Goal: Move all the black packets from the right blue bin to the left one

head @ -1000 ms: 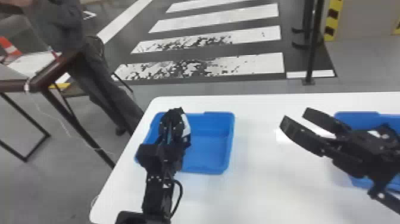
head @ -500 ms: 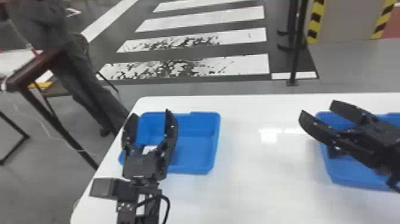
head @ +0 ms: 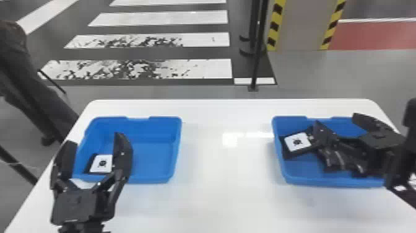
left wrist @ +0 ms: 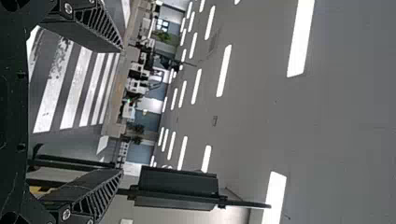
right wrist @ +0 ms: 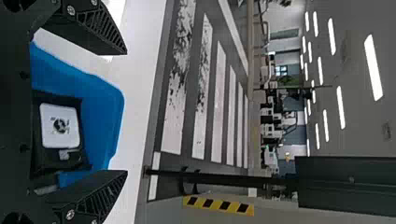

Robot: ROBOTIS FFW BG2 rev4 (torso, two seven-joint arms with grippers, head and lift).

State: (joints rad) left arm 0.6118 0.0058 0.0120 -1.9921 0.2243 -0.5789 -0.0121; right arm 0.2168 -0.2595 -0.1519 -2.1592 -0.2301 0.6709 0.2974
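My left gripper [head: 94, 144] stands open over the near left part of the left blue bin [head: 159, 179]; in the left wrist view the same gripper [left wrist: 122, 109] has nothing between its fingers. A black packet [head: 90, 169] with a white label lies in that bin, partly behind a finger. My right gripper [head: 337, 122] is open over the right blue bin [head: 325, 182]. Under it lie several black packets, one white-labelled packet [head: 291, 152] against the bin's left wall. In the right wrist view, the right gripper [right wrist: 127, 112] is spread above the labelled packet [right wrist: 49, 161].
Both bins stand on a white table [head: 229, 186], with a wide stretch of tabletop between them. Beyond its far edge rises a black pole [head: 255, 62]. A dark-clothed person stands past the table's left edge.
The head view has turned rightward. My left gripper, earlier over the left bin, has opened and drawn back toward the near side, uncovering the labelled packet. My right gripper has moved over the right bin.
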